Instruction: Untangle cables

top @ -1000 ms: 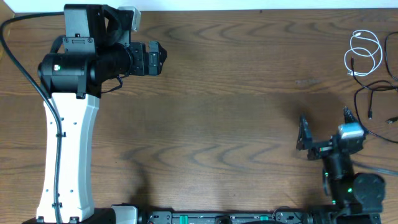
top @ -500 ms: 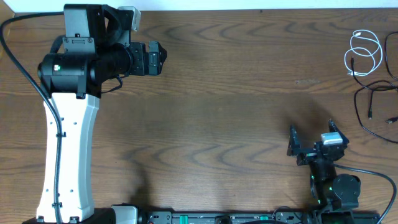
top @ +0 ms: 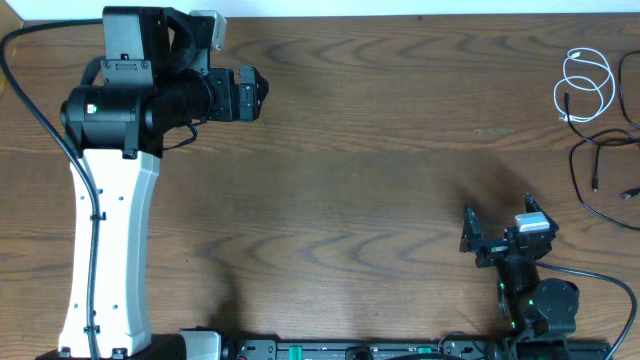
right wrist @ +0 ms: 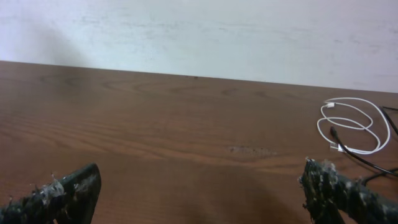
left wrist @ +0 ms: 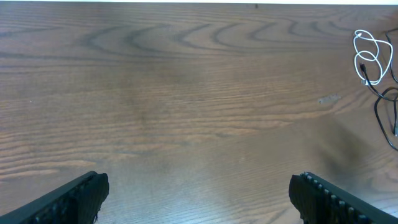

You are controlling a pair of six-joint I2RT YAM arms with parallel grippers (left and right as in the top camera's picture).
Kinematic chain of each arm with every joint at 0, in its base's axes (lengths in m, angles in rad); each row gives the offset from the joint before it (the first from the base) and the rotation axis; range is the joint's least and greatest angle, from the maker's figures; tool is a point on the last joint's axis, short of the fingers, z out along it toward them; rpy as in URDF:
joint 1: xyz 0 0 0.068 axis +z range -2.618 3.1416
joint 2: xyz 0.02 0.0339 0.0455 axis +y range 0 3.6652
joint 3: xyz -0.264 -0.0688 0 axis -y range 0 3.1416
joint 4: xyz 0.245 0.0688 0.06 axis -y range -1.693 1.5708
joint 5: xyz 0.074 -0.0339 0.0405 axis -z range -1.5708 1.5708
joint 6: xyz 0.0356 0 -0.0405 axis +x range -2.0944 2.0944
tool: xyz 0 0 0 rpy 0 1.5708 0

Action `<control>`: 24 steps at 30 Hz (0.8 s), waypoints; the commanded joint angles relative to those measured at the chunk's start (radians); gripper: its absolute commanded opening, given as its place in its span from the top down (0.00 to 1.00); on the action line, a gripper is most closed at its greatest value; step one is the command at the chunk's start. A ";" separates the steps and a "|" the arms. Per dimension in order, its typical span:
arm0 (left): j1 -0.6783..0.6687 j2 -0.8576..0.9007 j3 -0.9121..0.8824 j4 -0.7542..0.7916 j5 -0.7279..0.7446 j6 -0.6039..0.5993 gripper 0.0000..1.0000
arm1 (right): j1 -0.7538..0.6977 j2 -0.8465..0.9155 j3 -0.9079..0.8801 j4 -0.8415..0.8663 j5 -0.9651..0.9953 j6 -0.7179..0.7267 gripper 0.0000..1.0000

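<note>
My left claw (left wrist: 199, 182) and right claw (top: 500, 224) both gape empty; I'd reach right for the white cable (top: 585, 85), pinching one strand clear of the black cable (top: 592, 165).

A brown wood-grain tabletop (top: 380, 150) fills the frame, its dark grain running in long wavy bands from left to right. At the upper right of the overhead frame lies a thin white cord (top: 585, 86), laid flat in a couple of loose overlapping loops. Just below it, along the right edge, a thin black cord (top: 576, 170) curves in an open bend, partly cut off by the frame. One dark strand crosses the white loops' lower edge. A small pale scuff (top: 495, 130) marks the wood left of the cords.
</note>
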 commanded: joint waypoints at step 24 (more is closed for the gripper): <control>0.005 -0.009 -0.003 -0.001 -0.006 0.010 0.02 | -0.002 -0.005 -0.002 -0.003 -0.010 0.011 0.01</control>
